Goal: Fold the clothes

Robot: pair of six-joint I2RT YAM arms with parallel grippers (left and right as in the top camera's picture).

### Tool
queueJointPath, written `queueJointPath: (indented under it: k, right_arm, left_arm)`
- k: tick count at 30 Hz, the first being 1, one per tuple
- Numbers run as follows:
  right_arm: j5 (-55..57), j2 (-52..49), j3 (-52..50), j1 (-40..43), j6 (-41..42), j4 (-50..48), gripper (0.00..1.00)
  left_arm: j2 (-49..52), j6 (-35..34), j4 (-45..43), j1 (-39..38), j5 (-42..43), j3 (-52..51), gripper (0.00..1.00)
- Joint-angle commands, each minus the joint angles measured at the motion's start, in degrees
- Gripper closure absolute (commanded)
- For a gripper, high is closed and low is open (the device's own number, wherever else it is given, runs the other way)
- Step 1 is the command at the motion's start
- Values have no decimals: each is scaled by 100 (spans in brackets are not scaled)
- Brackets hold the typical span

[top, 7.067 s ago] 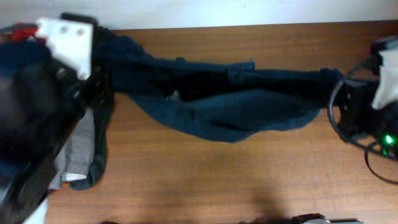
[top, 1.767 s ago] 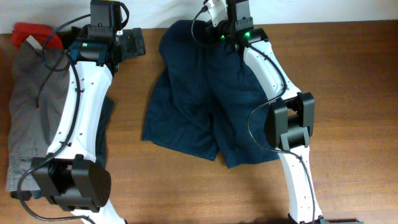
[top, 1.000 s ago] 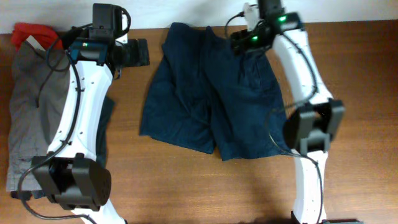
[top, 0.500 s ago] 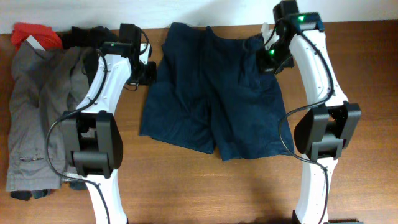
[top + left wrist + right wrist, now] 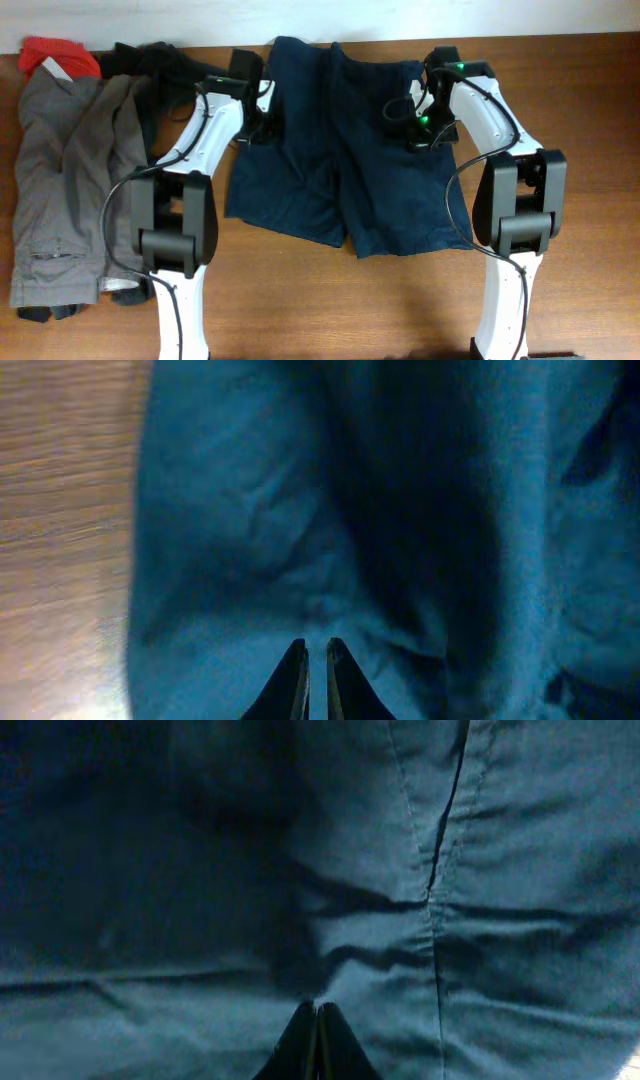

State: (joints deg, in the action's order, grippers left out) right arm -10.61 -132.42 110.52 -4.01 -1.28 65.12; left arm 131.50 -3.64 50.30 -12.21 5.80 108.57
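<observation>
The left gripper (image 5: 316,658), its fingers nearly together, hovers over the dark navy-blue wide-legged cloth shorts (image 5: 335,160) near their left edge. The right gripper (image 5: 316,1018), closed tight, is over them beside a seam. The shorts lie spread on the brown wooden table (image 5: 300,300).

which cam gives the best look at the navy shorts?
Overhead: the whole navy shorts lie spread on the table, both legs visible. Left wrist shows only one edge against the wood; right wrist only wrinkled cloth and a seam.
</observation>
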Motion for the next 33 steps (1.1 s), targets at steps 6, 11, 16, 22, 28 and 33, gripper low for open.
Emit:
queueJointPath:
  k: [6, 11, 16, 22, 28, 33]
  right_arm:
    - [61, -7, -326, 302, 245, -326, 96]
    - [59, -9, -688, 490, 249, -577, 96]
    - [83, -9, -1036, 649, 332, -837, 96]
    - [496, -9, -1272, 1075, 503, -1276, 96]
    - [487, -9, -1272, 1600, 608, -1687, 96]
    - [133, -4, -1246, 1764, 420, -1711, 96]
  left_arm:
    - [485, 68, -127, -28, -232, 4, 91]
    - [734, 68, -146, -28, -282, 4, 91]
    - [870, 66, -140, -28, -426, 4, 92]
    - [874, 44, -101, -7, -734, 4, 95]
    - [874, 26, -101, 42, -732, 4, 95]
    - [874, 24, -105, 42, -730, 4, 95]
